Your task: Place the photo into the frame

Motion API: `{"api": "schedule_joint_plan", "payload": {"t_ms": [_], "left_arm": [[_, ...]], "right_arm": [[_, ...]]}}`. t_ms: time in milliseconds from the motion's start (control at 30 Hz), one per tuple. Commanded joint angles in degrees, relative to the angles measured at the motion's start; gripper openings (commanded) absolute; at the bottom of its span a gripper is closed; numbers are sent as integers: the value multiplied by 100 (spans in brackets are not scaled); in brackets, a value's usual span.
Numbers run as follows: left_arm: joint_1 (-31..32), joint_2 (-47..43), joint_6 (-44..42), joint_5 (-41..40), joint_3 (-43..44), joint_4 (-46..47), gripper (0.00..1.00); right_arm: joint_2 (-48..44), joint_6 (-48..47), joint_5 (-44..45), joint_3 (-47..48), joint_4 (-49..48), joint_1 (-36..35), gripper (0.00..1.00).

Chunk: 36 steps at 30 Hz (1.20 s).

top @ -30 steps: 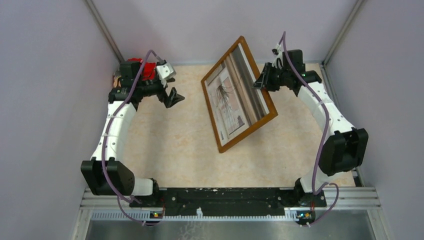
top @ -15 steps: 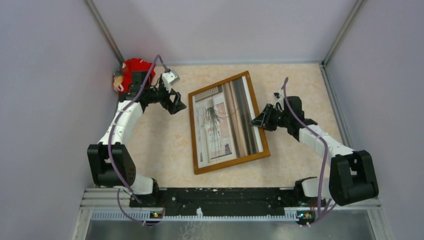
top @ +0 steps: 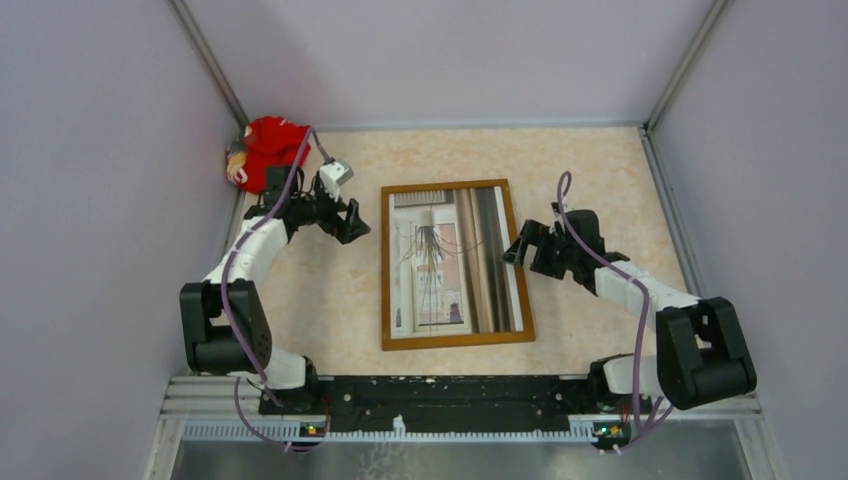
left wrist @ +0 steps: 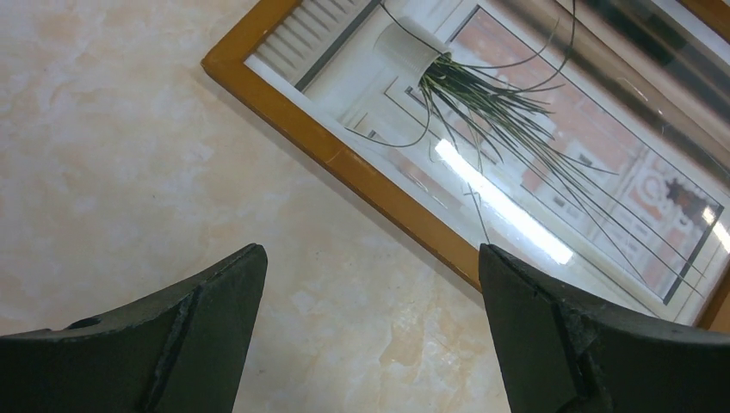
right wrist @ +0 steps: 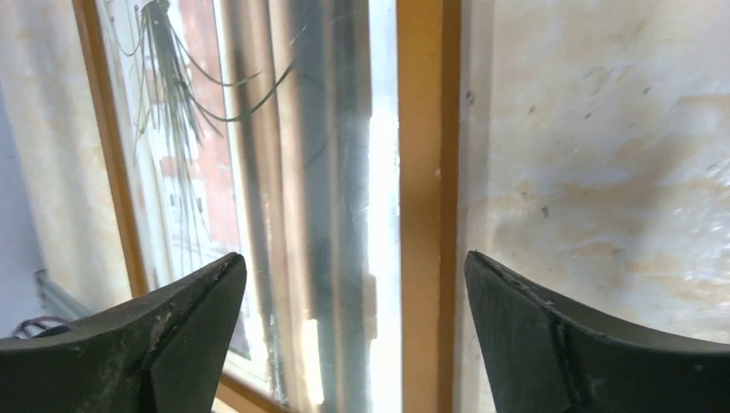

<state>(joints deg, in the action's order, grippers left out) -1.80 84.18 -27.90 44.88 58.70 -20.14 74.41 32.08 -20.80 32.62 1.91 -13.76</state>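
Note:
The golden-brown wooden frame (top: 386, 268) lies flat on the table, long side running near to far. The photo (top: 450, 262) of a thin-stemmed plant by a window shows face up inside it. My right gripper (top: 516, 248) is open at the frame's right edge, one finger over the photo (right wrist: 258, 155) and the other over the table, straddling the moulding (right wrist: 424, 172) without holding it. My left gripper (top: 350, 218) is open just left of the frame's far-left corner, over bare table. In the left wrist view the moulding (left wrist: 344, 159) and the photo (left wrist: 516, 112) lie beyond the empty left gripper (left wrist: 370, 251).
A red stuffed thing (top: 268, 148) sits in the far-left corner behind the left arm. Purple-grey walls close in the beige table (top: 600, 160) on three sides. A black rail (top: 450, 390) with the arm bases runs along the near edge.
The frame, held tilted up by my right gripper, came down and now lies flat and square. The right gripper opened and let it go. The left gripper moved nearer the frame.

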Motion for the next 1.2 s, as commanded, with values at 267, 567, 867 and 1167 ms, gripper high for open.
{"api": "schedule_joint_plan", "payload": {"t_ms": [267,567,867,1167], "left_arm": [[-110,117,1883,-1395,-858,2334,99],[-103,485,2319,-2459,-2136,4624,99],[-92,612,2184,-2373,-3222,6845,99],[31,638,2002,-2254,-4726,9853,99]], "right_arm": [[-628,-542,3724,1052,1066,74,99],[-585,-2146,7184,-893,-2898,111,98],[278,-2489,7177,-1849,-6011,270,99],[686,-3171,5695,-2171,-7136,270,99]]}}
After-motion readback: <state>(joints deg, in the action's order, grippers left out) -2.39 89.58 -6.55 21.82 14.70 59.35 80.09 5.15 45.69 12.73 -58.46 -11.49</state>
